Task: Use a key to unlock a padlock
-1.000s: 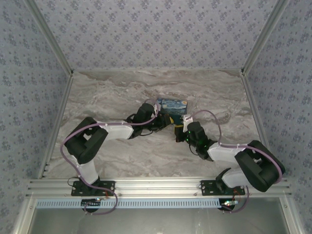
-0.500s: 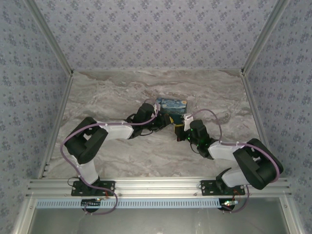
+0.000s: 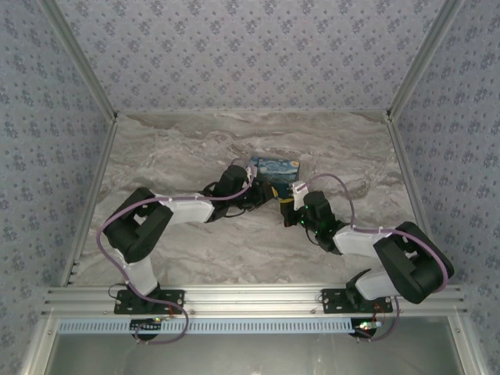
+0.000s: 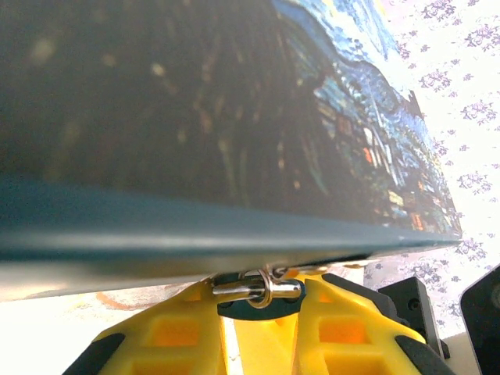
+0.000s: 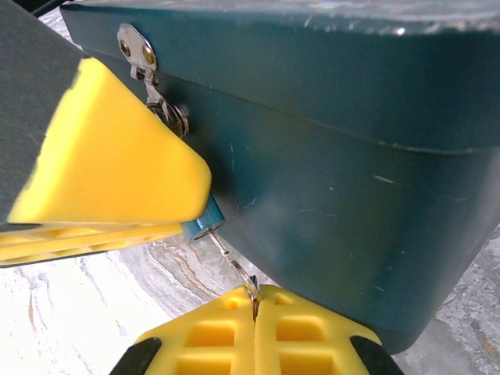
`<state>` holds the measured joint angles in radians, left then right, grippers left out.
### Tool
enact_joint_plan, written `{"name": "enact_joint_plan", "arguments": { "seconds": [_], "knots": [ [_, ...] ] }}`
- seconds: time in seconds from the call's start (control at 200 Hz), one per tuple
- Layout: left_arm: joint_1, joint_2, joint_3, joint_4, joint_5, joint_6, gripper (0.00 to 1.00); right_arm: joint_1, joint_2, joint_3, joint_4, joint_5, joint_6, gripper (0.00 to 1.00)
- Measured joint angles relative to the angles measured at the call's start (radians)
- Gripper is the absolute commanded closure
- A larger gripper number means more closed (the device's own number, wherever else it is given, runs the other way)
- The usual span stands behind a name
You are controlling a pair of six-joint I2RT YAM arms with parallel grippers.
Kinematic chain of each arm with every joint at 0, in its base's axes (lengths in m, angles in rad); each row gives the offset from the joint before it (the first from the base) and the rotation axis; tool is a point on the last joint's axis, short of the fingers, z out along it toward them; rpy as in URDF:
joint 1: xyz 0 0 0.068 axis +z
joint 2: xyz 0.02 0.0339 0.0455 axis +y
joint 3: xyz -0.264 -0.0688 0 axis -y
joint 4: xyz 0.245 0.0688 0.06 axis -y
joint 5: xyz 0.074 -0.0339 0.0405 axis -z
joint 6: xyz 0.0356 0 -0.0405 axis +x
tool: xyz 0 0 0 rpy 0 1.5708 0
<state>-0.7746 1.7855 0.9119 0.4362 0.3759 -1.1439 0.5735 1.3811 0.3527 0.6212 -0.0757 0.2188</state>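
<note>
L gripper is pinched narrow on the padlock, right by the hasp on the front of the painted box. R gripper sits just below, fingers pressed together on the key. Key tip meets the padlock's underside. Box lid is down, contents hidden; box sits on worktop.

Padlock seems mostly hidden behind left jaws.

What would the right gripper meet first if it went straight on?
Probably the box, its wall right ahead of the right gripper. The key it grips touches the padlock, slightly to the left; depth is unclear.
</note>
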Motion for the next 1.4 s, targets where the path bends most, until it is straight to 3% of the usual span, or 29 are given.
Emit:
{"name": "enact_joint_plan", "arguments": {
  "seconds": [0.315,1.399],
  "knots": [
    [0.0,0.0,0.0,-0.015,-0.007,-0.002,0.82,-0.003,0.027,0.006,0.017,-0.018,-0.005,1.0],
    [-0.005,0.002,0.006,-0.006,-0.014,-0.002,0.83,-0.179,0.042,0.058,-0.065,-0.386,0.151,1.0]
  ]
}}
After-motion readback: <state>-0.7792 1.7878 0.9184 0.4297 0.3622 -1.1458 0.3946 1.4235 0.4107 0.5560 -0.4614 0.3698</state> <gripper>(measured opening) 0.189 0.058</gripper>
